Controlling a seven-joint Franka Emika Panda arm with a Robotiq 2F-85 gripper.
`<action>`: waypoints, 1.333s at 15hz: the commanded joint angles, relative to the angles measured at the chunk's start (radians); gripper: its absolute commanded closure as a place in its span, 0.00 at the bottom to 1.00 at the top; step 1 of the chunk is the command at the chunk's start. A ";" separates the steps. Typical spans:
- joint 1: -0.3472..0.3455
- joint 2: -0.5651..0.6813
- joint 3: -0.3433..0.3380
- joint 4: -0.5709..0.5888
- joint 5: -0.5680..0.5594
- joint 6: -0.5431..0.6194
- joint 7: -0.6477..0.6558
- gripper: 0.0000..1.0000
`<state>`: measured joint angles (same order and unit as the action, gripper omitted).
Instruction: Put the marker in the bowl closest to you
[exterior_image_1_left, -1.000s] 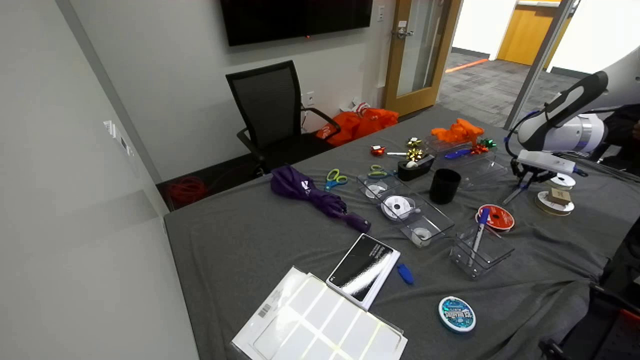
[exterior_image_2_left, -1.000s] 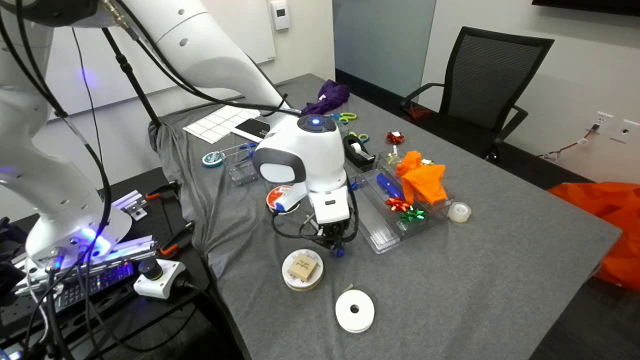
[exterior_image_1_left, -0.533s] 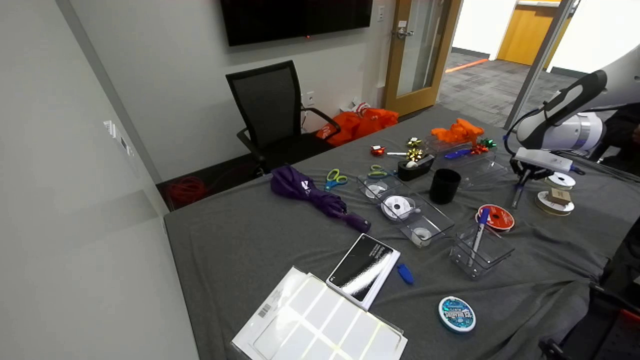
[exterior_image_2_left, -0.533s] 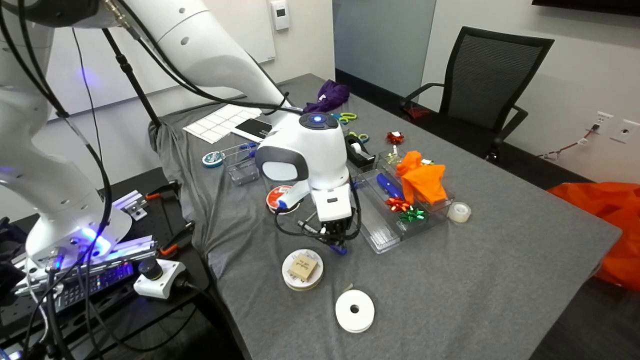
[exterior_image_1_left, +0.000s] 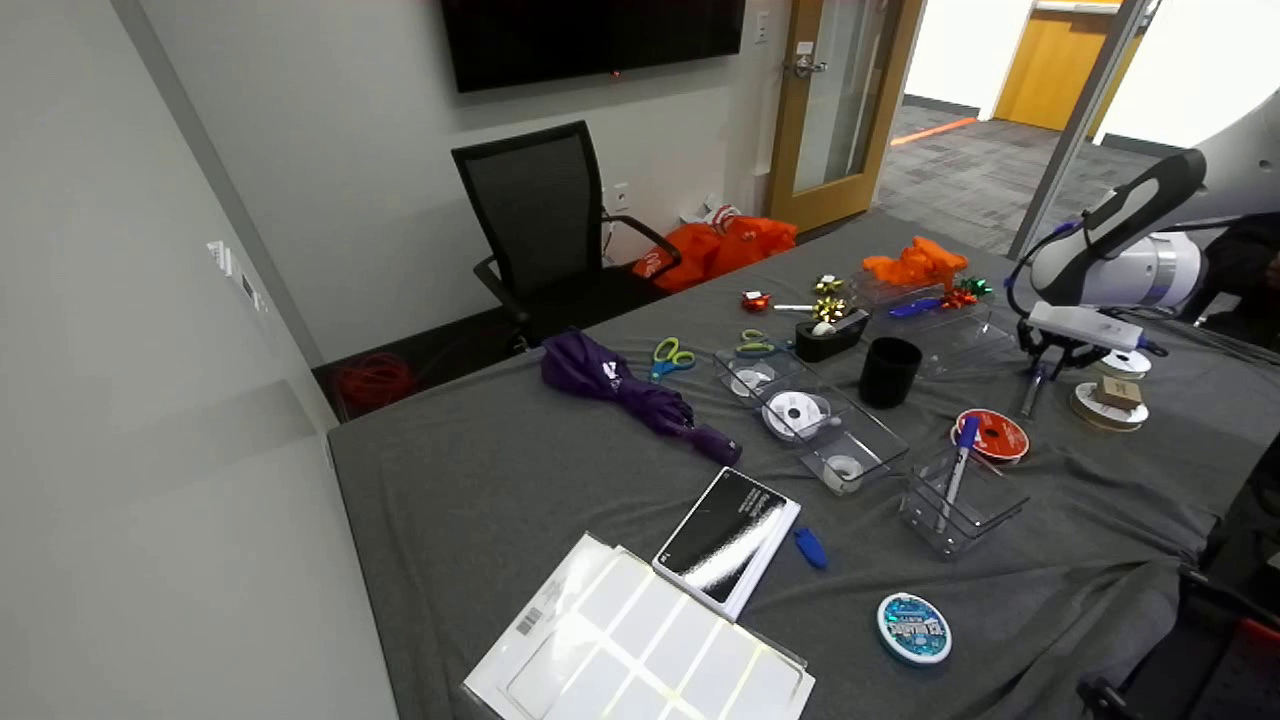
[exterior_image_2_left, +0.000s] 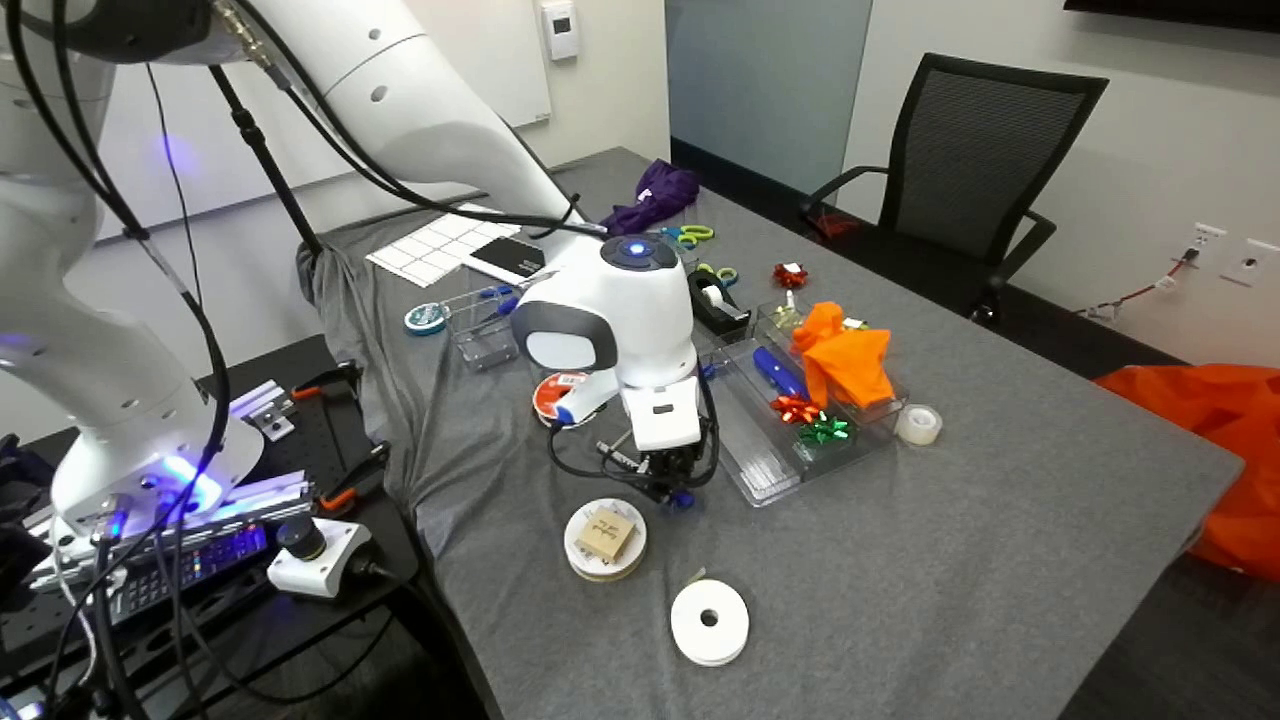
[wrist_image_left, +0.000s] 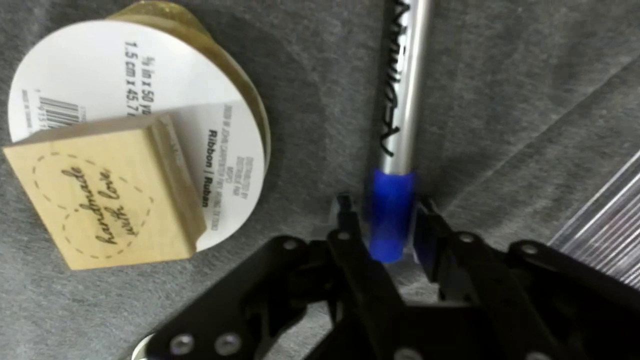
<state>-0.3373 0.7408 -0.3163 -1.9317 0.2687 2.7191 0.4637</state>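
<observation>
A silver marker (wrist_image_left: 406, 95) with a blue cap lies on the grey cloth. Its cap is between the fingers of my gripper (wrist_image_left: 385, 212). The gripper is open, with a gap beside the cap on the left and a narrower one on the right. The marker also shows in both exterior views (exterior_image_1_left: 1032, 395) (exterior_image_2_left: 625, 458), under the gripper (exterior_image_2_left: 668, 478). A flat orange-red round thing (exterior_image_1_left: 1000, 432) lies near it, partly hidden by the arm in an exterior view (exterior_image_2_left: 560, 392). It looks like a ribbon spool; I cannot make out a bowl.
A ribbon spool (wrist_image_left: 220, 175) carrying a wooden block (wrist_image_left: 115, 200) lies beside the marker. A white spool (exterior_image_2_left: 685, 635), a clear tray (exterior_image_2_left: 745, 465), a black cup (exterior_image_1_left: 889, 372) and a clear box (exterior_image_1_left: 985, 525) holding another marker (exterior_image_1_left: 958, 478) stand around.
The marker has turned on the cloth since one second ago, its uncapped end swinging right in an exterior view. The gripper rose slightly, then came down slightly.
</observation>
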 joint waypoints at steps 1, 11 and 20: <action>-0.002 0.026 0.003 0.018 0.023 0.016 -0.005 0.96; -0.025 -0.123 0.010 -0.067 -0.001 -0.054 -0.113 0.95; -0.037 -0.440 0.004 -0.196 -0.005 -0.235 -0.264 0.95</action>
<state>-0.3800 0.4125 -0.3168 -2.0359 0.2677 2.5137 0.2254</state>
